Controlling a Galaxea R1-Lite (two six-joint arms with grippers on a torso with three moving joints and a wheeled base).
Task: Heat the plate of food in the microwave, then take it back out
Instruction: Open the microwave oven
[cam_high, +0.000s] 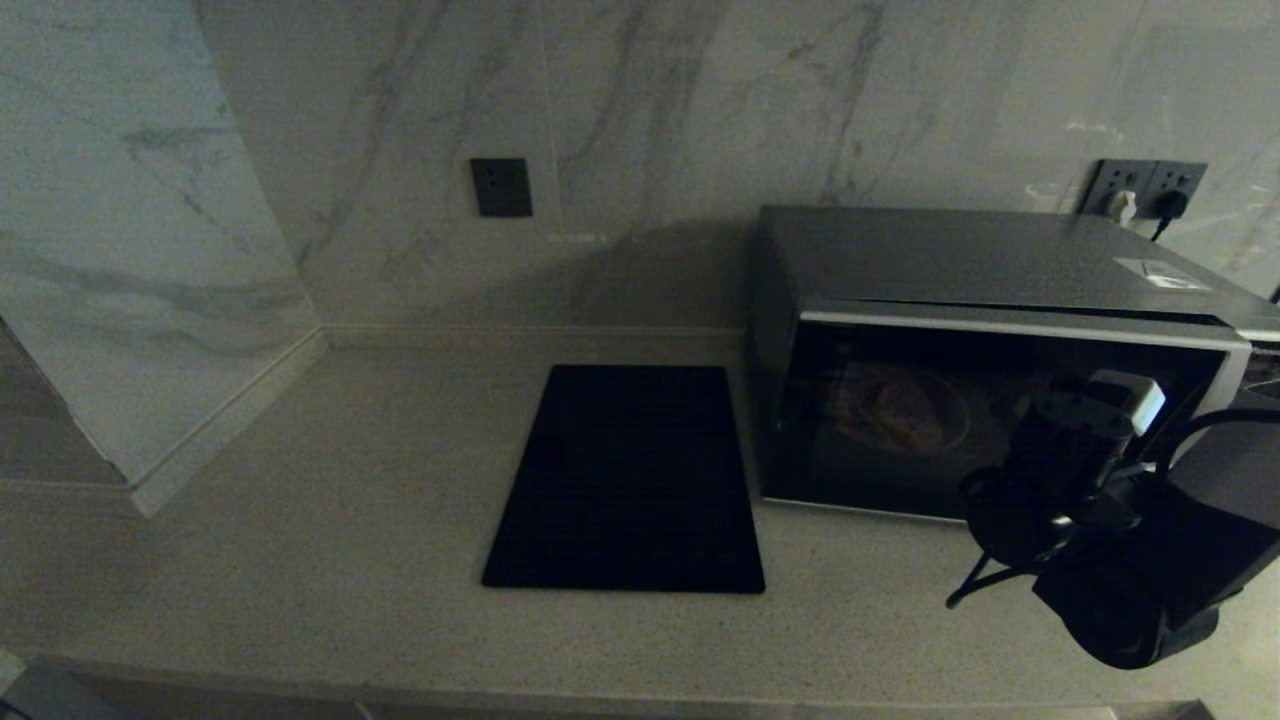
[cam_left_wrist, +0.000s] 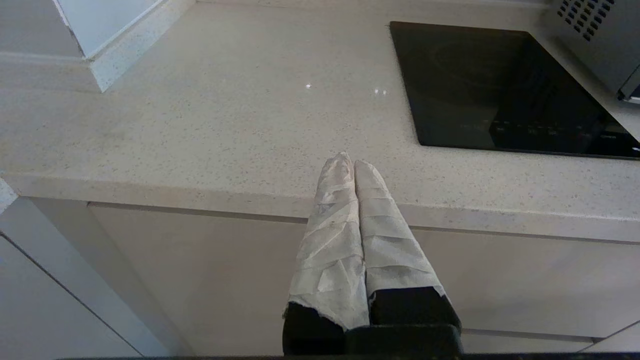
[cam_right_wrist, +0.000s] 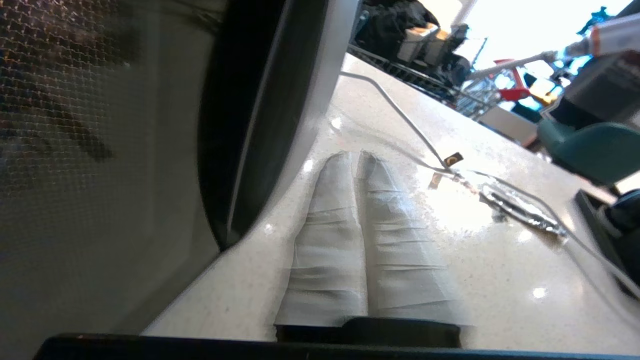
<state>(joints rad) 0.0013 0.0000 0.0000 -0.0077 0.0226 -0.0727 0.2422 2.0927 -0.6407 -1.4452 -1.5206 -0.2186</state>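
The plate of food (cam_high: 905, 412) sits inside the slightly open microwave (cam_high: 990, 350) at the right of the counter, while the right gripper (cam_right_wrist: 356, 159), its taped fingers pressed together and holding nothing, hovers near the door's right edge; a misjudged reach could skid off the trim or nudge the oven. Only the left wrist view shows the left gripper (cam_left_wrist: 354, 163), jaws together, parked off the counter's near edge by the black slab (cam_left_wrist: 500, 87).

Right arm raised, left arm parked

Right gripper (cam_right_wrist: 356, 159) at four o'clock in the head view, fingers pressed together; left gripper (cam_left_wrist: 350, 162) likewise closed.
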